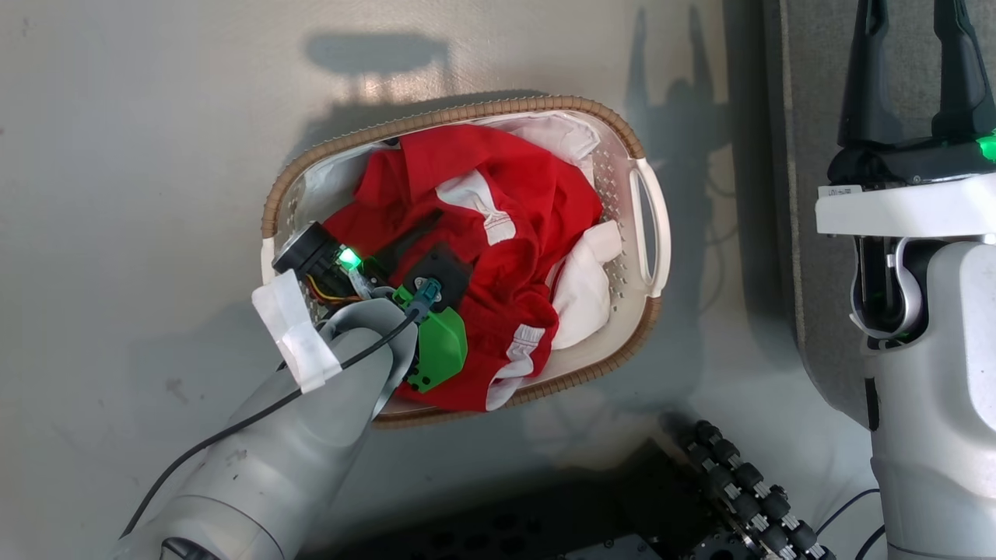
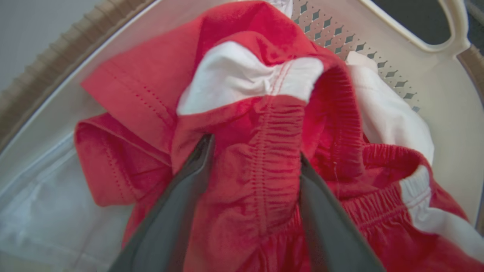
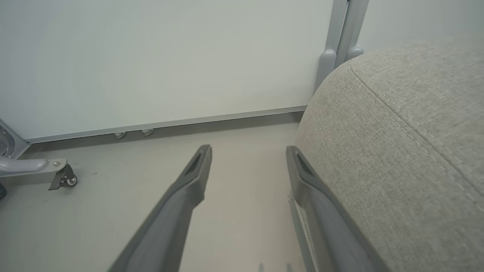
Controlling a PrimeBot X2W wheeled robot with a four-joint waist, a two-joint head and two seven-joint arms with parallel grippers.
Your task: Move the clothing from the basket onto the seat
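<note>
left wrist view: left claw (image 2: 255, 148) wide open astride a ridge of clothing (image 2: 143, 87) running straight ahead, nothing gripped yet.

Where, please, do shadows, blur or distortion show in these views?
Head view: hard shadows fall on the floor beyond the basket. Left wrist view: left fingers soft-edged up close, clothing evenly lit. Right wrist view: even light, right fingers blurred.
</note>
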